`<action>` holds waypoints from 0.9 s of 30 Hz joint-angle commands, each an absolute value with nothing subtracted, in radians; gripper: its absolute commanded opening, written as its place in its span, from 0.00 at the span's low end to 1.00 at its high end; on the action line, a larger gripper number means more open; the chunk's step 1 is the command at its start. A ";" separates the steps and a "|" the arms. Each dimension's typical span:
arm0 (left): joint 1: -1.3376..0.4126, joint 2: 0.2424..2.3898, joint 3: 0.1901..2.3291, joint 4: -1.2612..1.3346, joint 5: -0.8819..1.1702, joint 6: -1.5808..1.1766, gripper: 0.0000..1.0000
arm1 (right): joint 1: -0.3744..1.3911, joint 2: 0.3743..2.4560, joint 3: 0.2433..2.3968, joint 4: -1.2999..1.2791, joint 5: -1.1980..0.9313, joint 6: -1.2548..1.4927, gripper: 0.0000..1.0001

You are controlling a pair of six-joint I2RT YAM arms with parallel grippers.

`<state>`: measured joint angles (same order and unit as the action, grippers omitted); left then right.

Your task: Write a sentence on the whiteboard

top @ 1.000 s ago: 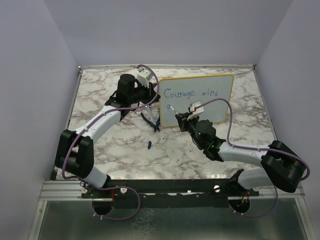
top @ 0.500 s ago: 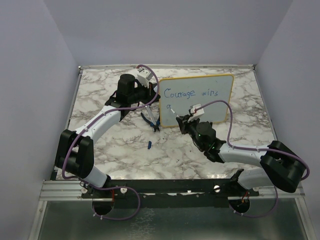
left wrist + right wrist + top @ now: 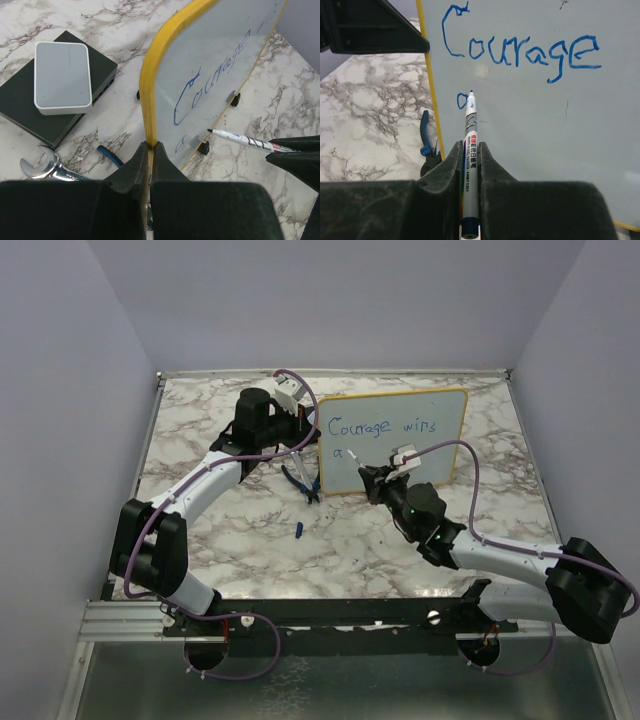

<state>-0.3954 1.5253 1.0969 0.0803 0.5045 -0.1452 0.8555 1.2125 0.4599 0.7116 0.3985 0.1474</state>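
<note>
The whiteboard (image 3: 420, 430) stands upright near the surface's (image 3: 220, 540) far edge, yellow-framed, with "Courage wins" in blue. Left fingers (image 3: 132, 172) clamp its side frame. The right fingers (image 3: 447, 165) grip a marker (image 3: 470, 135), its tip close to the board.

Pliers (image 3: 303, 483) before left corner of whiteboard (image 3: 425, 445), wrench (image 3: 44, 168) beside box (image 3: 62, 79)

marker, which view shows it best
The right wrist view: the marker runs up the middle of the frame, label readable, tip beside a blue mark on the whiteboard. The left wrist view shows it side-on and smaller; the top external view shows only a tiny white sliver.
</note>
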 commanded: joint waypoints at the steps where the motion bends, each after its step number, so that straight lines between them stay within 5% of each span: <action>1: -0.413 1.508 1.103 0.052 0.518 -0.134 0.00 | 0.853 1.187 0.467 0.692 0.401 0.113 0.01; 27: -0.413 1.513 1.103 0.052 0.520 -0.132 0.00 | 0.852 1.300 0.528 0.764 0.482 0.053 0.01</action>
